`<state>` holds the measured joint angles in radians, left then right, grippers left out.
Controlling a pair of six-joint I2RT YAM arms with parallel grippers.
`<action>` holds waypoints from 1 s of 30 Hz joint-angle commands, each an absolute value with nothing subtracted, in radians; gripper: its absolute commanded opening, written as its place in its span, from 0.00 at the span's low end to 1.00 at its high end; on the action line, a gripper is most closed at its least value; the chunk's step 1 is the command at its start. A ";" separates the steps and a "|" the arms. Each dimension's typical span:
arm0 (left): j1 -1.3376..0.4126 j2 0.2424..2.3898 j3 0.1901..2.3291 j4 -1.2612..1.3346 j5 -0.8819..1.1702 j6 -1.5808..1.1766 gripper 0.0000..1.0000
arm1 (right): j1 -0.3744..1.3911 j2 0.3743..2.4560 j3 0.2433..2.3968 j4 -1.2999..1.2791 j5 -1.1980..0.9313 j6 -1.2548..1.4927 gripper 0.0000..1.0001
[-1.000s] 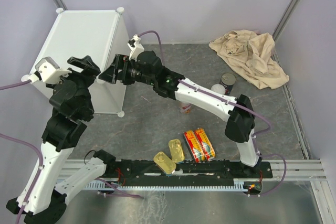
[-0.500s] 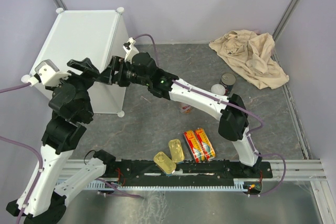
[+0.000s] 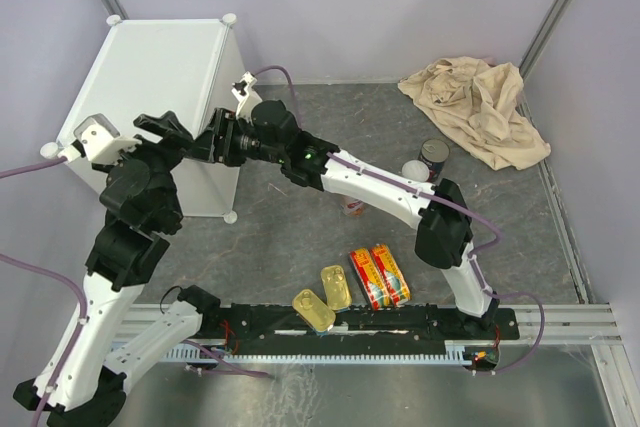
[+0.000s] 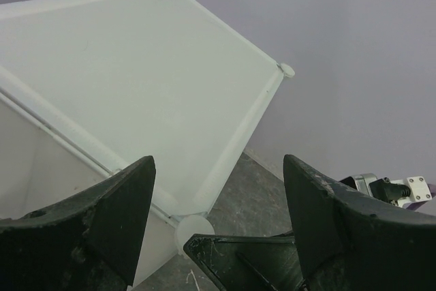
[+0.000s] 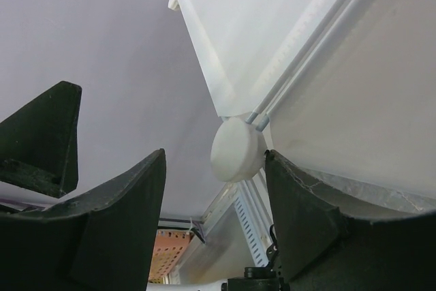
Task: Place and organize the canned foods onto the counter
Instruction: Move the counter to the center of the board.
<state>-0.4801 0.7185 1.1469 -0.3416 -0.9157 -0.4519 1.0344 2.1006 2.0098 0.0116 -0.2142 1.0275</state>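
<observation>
The right hand (image 5: 214,168) gapes around a corner knob (image 5: 238,149) of the counter (image 5: 340,59), seemingly not clamping it; left hand (image 4: 218,168) open, empty.

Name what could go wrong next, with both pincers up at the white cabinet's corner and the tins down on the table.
1. The right pincer straddles a smooth round knob on the counter; a grip there may slip, or tug the counter askew.
2. The left pincer sits open close beside it at the same corner; the two could collide.
3. The right forearm crosses over a white-and-red can and might knock it.
</observation>
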 commanded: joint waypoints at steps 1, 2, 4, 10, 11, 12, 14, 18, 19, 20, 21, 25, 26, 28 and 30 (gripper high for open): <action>-0.483 0.708 1.133 -0.278 -0.943 -0.413 0.81 | 1.040 2.106 2.033 0.070 -0.242 1.038 0.67; -0.484 0.708 1.131 -0.277 -0.944 -0.415 0.81 | 1.040 2.107 2.030 0.069 -0.243 1.039 0.66; -0.484 0.706 1.124 -0.273 -0.943 -0.419 0.81 | 1.039 2.109 2.026 0.072 -0.245 1.041 0.63; -0.484 0.697 1.112 -0.264 -0.942 -0.423 0.81 | 1.037 2.106 2.006 0.086 -0.250 1.048 0.49; -0.485 0.695 1.109 -0.262 -0.942 -0.425 0.81 | 1.036 2.104 2.001 0.089 -0.249 1.050 0.48; -0.485 0.694 1.106 -0.260 -0.942 -0.425 0.81 | 1.036 2.104 1.999 0.092 -0.248 1.052 0.47; -0.485 0.692 1.102 -0.259 -0.942 -0.425 0.81 | 1.034 2.103 1.995 0.095 -0.248 1.056 0.43; -0.485 0.688 1.098 -0.258 -0.940 -0.429 0.81 | 1.033 2.094 1.981 0.107 -0.246 1.063 0.37; -0.484 0.688 1.097 -0.258 -0.940 -0.428 0.81 | 1.032 2.091 1.975 0.110 -0.247 1.064 0.36; -0.484 0.687 1.098 -0.259 -0.940 -0.428 0.81 | 1.030 2.089 1.968 0.115 -0.247 1.066 0.35; -0.483 0.689 1.096 -0.259 -0.940 -0.428 0.81 | 1.029 2.083 1.958 0.124 -0.247 1.068 0.33; -0.485 0.687 1.094 -0.258 -0.939 -0.430 0.81 | 1.019 2.056 1.913 0.147 -0.249 1.072 0.28; -0.485 0.688 1.092 -0.258 -0.939 -0.430 0.81 | 1.016 2.046 1.902 0.154 -0.249 1.074 0.27; -0.485 0.689 1.090 -0.257 -0.940 -0.430 0.81 | 1.009 2.030 1.875 0.166 -0.248 1.072 0.24; -0.485 0.690 1.086 -0.255 -0.940 -0.431 0.81 | 1.001 2.007 1.844 0.179 -0.245 1.072 0.23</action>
<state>-0.4801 0.6945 1.0924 -0.3031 -0.9157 -0.4461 1.0187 2.0884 1.8946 0.1406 -0.2348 1.0855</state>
